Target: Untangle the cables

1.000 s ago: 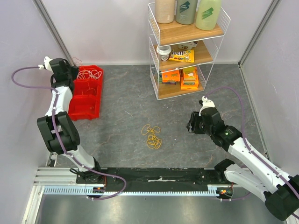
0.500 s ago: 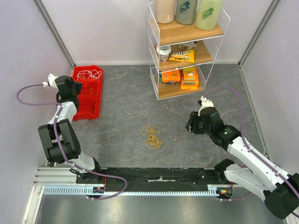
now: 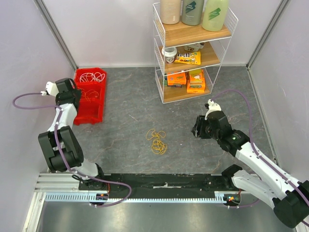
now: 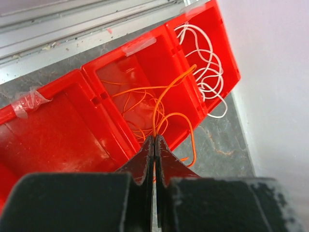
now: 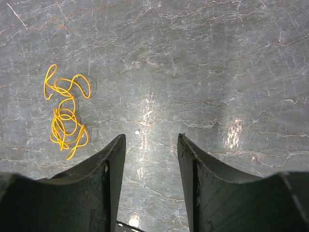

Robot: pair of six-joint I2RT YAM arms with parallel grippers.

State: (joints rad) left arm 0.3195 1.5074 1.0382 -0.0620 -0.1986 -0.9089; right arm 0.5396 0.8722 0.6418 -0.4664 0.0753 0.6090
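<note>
My left gripper is shut on a strand of the orange cable, which trails up out of the middle compartment of the red bin and loops over its rim. The white cable lies coiled in the end compartment, also seen from above as the white cable. A yellow cable lies in a loose tangle on the table centre. My right gripper hangs open and empty over bare table, to the right of the yellow cable.
A white wire shelf with bottles, a cup and orange boxes stands at the back centre. The red bin sits against the left wall. Walls close in both sides, and a metal rail runs along the near edge.
My left arm has swung from the bin's far end toward the near left, staying shut and drawing the orange cable along. The right arm has not moved.
</note>
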